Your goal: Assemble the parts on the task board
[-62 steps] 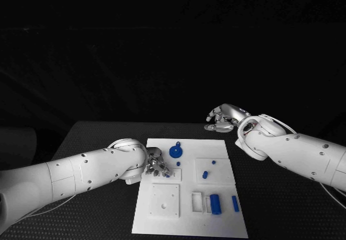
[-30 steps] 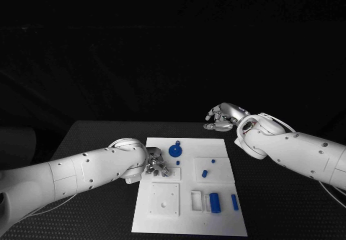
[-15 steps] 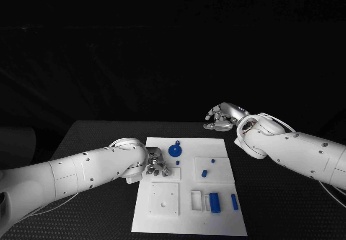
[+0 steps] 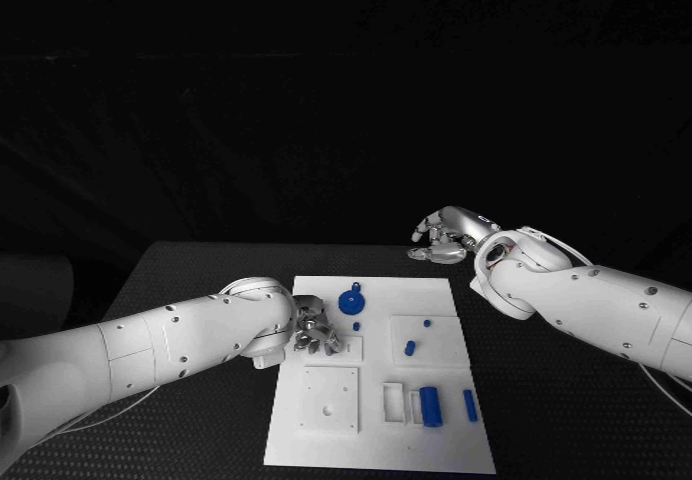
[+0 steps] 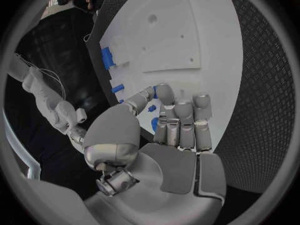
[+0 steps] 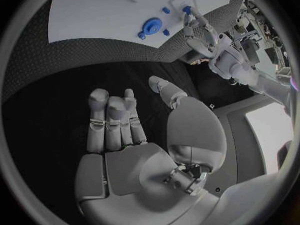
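parts (image 4: pixel 356 326) just beside left hand (image 4: pixel 315 335)

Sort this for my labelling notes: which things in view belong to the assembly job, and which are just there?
Job:
task board
blue parts: round piece, cylinder, small peg
left hand, over the board's left edge

Just there:
black table
right hand, idle beyond the board

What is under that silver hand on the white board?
Under the left hand lies the board, with a small blue part at its fingers. Whether it holds anything is hidden.
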Controlling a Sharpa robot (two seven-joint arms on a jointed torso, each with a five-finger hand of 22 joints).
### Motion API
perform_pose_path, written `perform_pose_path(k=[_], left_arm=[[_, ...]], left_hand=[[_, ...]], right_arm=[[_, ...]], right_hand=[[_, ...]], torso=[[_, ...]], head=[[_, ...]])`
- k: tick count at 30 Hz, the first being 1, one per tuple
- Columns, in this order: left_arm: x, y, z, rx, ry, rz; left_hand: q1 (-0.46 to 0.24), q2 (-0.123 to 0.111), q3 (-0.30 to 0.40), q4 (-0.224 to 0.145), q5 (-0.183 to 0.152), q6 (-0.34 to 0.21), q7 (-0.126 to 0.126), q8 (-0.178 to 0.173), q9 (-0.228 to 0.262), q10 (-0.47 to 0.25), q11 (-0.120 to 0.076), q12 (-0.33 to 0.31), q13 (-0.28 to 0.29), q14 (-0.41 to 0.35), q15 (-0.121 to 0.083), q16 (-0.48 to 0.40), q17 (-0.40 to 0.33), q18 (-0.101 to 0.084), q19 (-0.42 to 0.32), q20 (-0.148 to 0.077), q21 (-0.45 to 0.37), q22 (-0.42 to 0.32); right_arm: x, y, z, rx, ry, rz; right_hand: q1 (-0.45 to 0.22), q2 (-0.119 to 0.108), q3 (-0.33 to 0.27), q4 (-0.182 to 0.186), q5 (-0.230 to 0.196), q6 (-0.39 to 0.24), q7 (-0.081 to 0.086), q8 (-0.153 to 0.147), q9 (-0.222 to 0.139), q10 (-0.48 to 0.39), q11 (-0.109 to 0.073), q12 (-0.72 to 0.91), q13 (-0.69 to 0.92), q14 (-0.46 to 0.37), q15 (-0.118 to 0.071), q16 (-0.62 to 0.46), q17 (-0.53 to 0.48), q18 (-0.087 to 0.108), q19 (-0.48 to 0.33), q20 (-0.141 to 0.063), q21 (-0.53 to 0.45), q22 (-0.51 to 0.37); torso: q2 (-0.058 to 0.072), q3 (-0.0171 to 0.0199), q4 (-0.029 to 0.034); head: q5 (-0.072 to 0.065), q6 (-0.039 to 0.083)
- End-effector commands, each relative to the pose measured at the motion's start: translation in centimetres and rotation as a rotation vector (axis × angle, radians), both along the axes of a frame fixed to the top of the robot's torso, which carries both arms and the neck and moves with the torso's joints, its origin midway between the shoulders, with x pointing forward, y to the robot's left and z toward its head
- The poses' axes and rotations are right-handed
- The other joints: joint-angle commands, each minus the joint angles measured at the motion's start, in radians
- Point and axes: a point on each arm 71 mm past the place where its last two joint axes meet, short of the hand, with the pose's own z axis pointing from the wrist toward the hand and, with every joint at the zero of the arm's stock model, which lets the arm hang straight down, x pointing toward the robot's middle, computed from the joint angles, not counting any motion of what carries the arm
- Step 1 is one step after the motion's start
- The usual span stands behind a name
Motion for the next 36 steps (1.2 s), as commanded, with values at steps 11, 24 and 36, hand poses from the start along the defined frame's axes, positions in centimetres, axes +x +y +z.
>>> perform_pose_path(k=[11, 24, 36], left_arm=[[0.09, 0.17, -0.01, 0.001, -0.008, 0.017], [0.13, 0.03, 0.06, -0.009, -0.017, 0.017], [0.15, -0.20, 0.15, -0.024, -0.027, 0.014]], left_hand=[[-0.056, -0.017, 0.016, -0.034, 0.105, -0.014, 0.002, -0.009, -0.008, 0.002, 0.004, 0.008, -0.004, 0.007, -0.004, 0.004, -0.005, 0.001, 0.002, -0.118, 0.006, 0.014], [-0.070, -0.019, 0.030, -0.029, 0.110, -0.033, 0.006, -0.017, -0.014, 0.000, 0.008, 0.011, -0.006, 0.008, -0.001, 0.003, -0.008, 0.003, 0.006, -0.119, 0.004, 0.013], [-0.049, 0.053, 0.052, -0.080, 0.134, -0.042, 0.011, -0.017, -0.017, 0.003, 0.013, 0.016, -0.007, 0.010, 0.004, 0.005, -0.009, 0.004, 0.006, -0.114, 0.007, 0.016]], right_arm=[[-0.03, 0.15, -0.14, -0.008, 0.004, 0.011], [-0.02, 0.21, -0.16, -0.008, 0.005, 0.012], [-0.02, 0.18, -0.19, -0.009, 0.007, 0.012]], right_hand=[[0.002, 0.007, 0.001, -0.004, 0.005, -0.002, 0.008, 0.002, 0.002, -0.008, -0.002, 0.007, -0.002, -0.002, -0.002, -0.006, 0.000, 0.048, 0.000, -0.009, -0.007, 0.011], [0.001, 0.007, 0.000, -0.004, 0.006, -0.002, 0.008, 0.002, 0.002, -0.008, -0.002, 0.008, -0.002, -0.002, -0.002, -0.006, 0.000, 0.048, 0.000, -0.009, -0.007, 0.012], [0.000, 0.007, 0.000, -0.003, 0.006, -0.002, 0.008, 0.002, 0.002, -0.008, -0.002, 0.008, -0.002, -0.002, -0.002, -0.006, 0.000, 0.048, 0.000, -0.009, -0.007, 0.012]], torso=[[0.000, -0.0002, 0.0007], [0.000, -0.0011, 0.0004], [0.000, -0.0007, 0.0000]], head=[[0.000, 0.001], [-0.001, 0.002], [-0.001, 0.005]])
